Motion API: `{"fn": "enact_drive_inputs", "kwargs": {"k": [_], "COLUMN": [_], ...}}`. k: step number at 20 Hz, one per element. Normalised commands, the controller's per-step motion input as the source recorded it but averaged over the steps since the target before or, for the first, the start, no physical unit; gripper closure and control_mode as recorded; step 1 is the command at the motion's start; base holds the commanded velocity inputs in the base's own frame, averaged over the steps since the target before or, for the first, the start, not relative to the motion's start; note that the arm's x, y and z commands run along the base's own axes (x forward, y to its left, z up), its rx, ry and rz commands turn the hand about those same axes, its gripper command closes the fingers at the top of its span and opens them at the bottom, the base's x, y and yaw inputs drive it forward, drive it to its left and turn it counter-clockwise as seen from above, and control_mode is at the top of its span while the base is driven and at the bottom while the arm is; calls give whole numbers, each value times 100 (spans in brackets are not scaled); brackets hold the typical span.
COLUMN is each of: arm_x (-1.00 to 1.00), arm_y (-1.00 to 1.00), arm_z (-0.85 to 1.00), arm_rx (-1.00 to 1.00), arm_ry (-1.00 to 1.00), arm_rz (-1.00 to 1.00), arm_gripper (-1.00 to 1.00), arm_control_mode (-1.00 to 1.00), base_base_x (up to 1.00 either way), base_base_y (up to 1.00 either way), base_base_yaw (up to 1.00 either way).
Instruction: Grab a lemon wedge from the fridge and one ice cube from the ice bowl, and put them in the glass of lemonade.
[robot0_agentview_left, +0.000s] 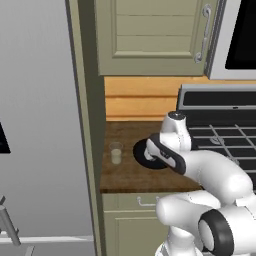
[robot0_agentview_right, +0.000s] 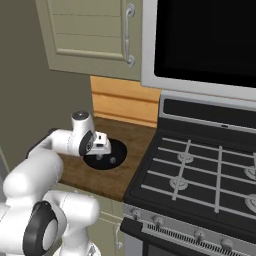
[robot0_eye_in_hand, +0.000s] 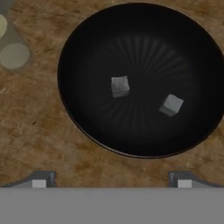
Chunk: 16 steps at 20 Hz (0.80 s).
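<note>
The arm hides the right part of the ice bowl (robot0_agentview_left: 141, 150). Left of the bowl, the glass of lemonade (robot0_eye_in_hand: 9, 43) is cut by the picture's edge.

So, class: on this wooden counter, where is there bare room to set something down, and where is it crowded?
Bare wood lies along the front edge of the counter, before the glass of lemonade and the ice bowl. A thin strip separates glass and bowl. The bowl side is crowded: the open gripper hangs over it, and two ice cubes lie inside.
</note>
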Motion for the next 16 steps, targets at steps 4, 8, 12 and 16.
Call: {"fn": "enact_drive_inputs", "kwargs": {"k": [4,8,12,16], "arm_x": [28,34,30,30], "arm_y": [0,0,0,0], "arm_z": [-20,-14,-12,-14], "arm_rx": [2,3,0,0], "arm_ry": [0,0,0,0], "arm_rz": [0,0,0,0], "arm_gripper": [-100,-100,-100,-100], "arm_control_mode": [-100,-100,-100,-100], "base_base_x": [0,0,0,0], "base_base_y": [0,0,0,0], "base_base_yaw": [0,0,0,0]}}
